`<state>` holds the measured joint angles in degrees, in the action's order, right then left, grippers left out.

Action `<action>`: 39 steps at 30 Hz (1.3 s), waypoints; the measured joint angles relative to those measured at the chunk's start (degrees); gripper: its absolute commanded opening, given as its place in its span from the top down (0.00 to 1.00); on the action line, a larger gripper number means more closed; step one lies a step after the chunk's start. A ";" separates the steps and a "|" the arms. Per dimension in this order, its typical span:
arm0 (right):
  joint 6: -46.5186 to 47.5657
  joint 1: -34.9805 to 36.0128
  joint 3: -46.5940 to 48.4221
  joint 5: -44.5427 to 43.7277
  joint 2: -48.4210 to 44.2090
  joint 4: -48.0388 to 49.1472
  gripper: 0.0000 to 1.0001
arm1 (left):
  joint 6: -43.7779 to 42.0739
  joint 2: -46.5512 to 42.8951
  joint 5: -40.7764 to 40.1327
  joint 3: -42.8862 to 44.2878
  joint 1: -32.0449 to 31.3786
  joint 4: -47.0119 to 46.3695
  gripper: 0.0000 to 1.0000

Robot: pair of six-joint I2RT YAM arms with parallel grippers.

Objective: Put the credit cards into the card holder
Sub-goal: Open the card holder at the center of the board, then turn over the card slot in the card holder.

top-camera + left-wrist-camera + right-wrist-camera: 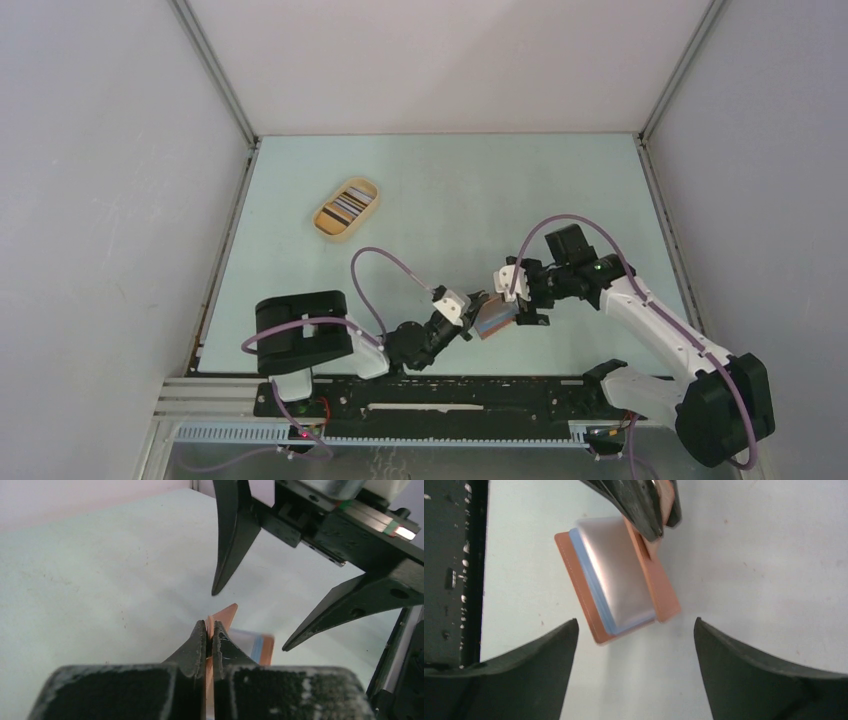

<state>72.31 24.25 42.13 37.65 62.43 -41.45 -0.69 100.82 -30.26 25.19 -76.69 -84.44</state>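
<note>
Your left gripper [210, 628] pinched the card holder [664, 595] by its edge at near-centre, a card [621, 565] lying in it. Your right gripper [635, 626] stood spread just over it. You needed that pinch steady while nudging the card home.

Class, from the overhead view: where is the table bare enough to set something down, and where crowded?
Bare: table between tray and right wall; also the strip below the tray. Crowded: near centre, where left gripper holds the card holder facing right gripper.

High rear overview of the table [500, 190]; both wrist views close on the card holder [660, 592].
</note>
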 measured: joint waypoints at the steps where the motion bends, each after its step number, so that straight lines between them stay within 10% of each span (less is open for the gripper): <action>1: -0.68 -0.26 -0.11 -0.17 -0.13 0.28 0.00 | 1.01 0.00 -0.17 -0.33 0.28 0.07 1.00; 29: -16.20 0.98 5.07 2.58 4.02 -4.76 0.05 | 46.21 2.27 -10.34 -12.20 14.27 -1.16 1.00; 39: -25.05 0.92 5.31 1.20 6.78 -1.49 0.47 | 54.73 3.56 -13.11 -14.62 14.62 -1.18 1.00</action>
<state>47.27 25.17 47.44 38.85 69.21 -42.94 54.04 104.38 -43.38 10.57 -62.06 -85.62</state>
